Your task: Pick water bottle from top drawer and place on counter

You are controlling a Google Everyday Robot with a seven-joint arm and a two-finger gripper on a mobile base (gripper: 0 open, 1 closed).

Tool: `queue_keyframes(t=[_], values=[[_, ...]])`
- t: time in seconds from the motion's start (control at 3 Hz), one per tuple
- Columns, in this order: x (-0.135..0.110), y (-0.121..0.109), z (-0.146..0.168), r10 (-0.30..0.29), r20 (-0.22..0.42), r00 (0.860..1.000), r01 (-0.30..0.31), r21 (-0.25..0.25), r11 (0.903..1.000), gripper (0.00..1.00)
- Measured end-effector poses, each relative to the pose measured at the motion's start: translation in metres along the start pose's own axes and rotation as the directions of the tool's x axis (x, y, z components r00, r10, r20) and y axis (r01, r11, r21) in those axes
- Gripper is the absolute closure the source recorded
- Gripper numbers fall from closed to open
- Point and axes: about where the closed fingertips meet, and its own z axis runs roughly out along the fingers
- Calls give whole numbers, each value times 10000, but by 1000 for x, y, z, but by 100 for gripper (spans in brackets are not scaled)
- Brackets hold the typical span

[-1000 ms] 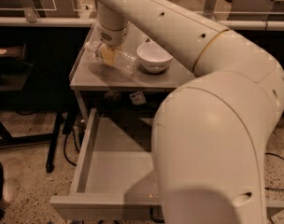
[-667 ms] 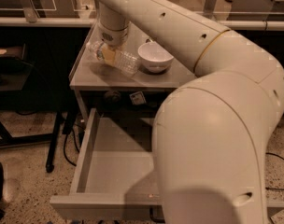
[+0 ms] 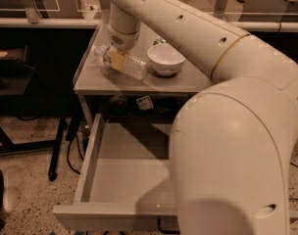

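The robot's pale arm (image 3: 222, 97) fills the right half of the room from here, bending up over the cabinet and reaching down to its far left corner. Beneath it the top drawer (image 3: 122, 177) stands pulled right out, its flat bottom showing nothing where the arm does not hide it. Above the drawer is the counter (image 3: 102, 81), and on it sits a white bowl (image 3: 166, 58), right of centre.

Just left of the bowl, close but apparently not touching it, is the water bottle (image 3: 133, 67). It is out of the drawer and over the counter's left part. Its long axis runs on a slant, with the capped end up and to the left towards the back edge and the base down and to the right towards the bowl.

The gripper (image 3: 118, 50) comes straight down on the bottle from above, meeting it near the label end, so the bottle lies directly under it and crosswise to the wrist. The gripper is opening to let go of the bottle, but whether the bottle's full length rests on the metal cannot be told from this side. By my reading the placing is nearly done. What remains is the rest of the release and a straight lift, kept clear of the bowl.
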Motion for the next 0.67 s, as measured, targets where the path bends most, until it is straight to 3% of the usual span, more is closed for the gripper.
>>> queue_keyframes(t=[0.67], values=[[0,0,0,0,0,10000,0,0,10000,36]])
